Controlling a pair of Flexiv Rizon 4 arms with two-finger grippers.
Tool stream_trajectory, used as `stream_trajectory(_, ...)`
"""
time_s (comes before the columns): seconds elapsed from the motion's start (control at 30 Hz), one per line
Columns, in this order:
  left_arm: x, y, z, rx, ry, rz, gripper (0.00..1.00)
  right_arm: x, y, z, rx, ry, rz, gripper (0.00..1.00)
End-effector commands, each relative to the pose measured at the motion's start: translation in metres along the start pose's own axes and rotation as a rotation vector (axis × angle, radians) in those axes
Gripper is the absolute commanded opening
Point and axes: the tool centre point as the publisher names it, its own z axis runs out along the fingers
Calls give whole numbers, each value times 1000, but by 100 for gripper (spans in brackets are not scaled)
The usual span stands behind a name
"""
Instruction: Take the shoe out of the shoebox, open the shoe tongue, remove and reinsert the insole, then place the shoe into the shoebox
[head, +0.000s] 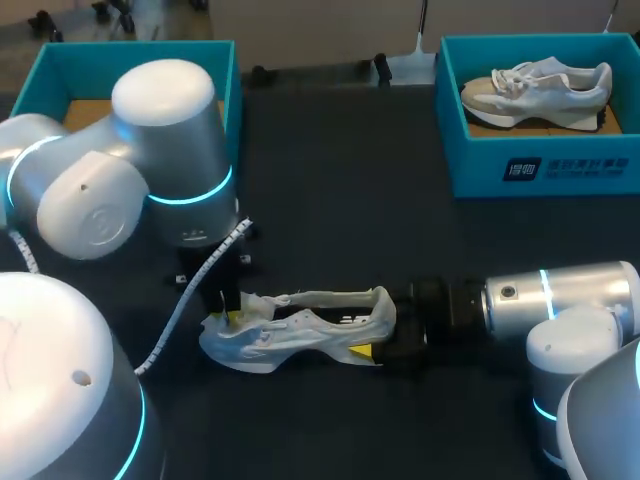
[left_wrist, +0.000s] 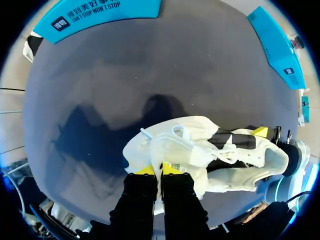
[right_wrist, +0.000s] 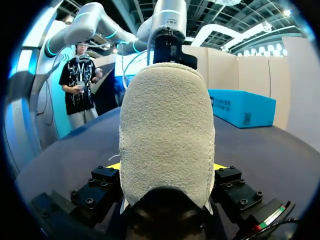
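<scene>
A white shoe (head: 300, 330) stands upright on the dark table, toe toward my left arm. My left gripper (head: 232, 314) comes down at the front of the shoe. In the left wrist view this gripper (left_wrist: 159, 170) is shut on the shoe's tongue (left_wrist: 175, 155), which is pulled away from the laces (left_wrist: 176, 132). My right gripper (head: 380, 345) is level with the table and holds the heel. In the right wrist view the heel (right_wrist: 167, 125) fills the space between the fingers of the right gripper (right_wrist: 167, 166), which press on it from both sides.
A blue shoebox (head: 540, 170) at the back right holds a second pale shoe (head: 535, 92). Another blue shoebox (head: 60, 65) stands at the back left, partly behind my left arm. Dark table surface (head: 340, 200) stretches between the boxes.
</scene>
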Motion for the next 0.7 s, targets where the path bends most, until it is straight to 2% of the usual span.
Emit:
stream_trajectory(0.03,1,-6,11,-9,2,-2,42,0,2,0,6,0,1,0)
stream_trajectory(0.17,-1,-6,10,-1,-18,-1,73,0,2,0,6,0,1,0)
stream_trajectory(0.27,-4,-5,5,8,-22,4,85,0,2,0,6,0,1,0)
stream_trajectory(0.3,-5,-4,2,12,-22,7,93,0,2,0,6,0,1,0)
stream_trajectory(0.4,-8,-2,-6,30,-27,20,98,0,2,0,6,0,1,0)
stream_trajectory(0.7,-9,3,-37,61,19,66,99,0,2,0,6,0,1,0)
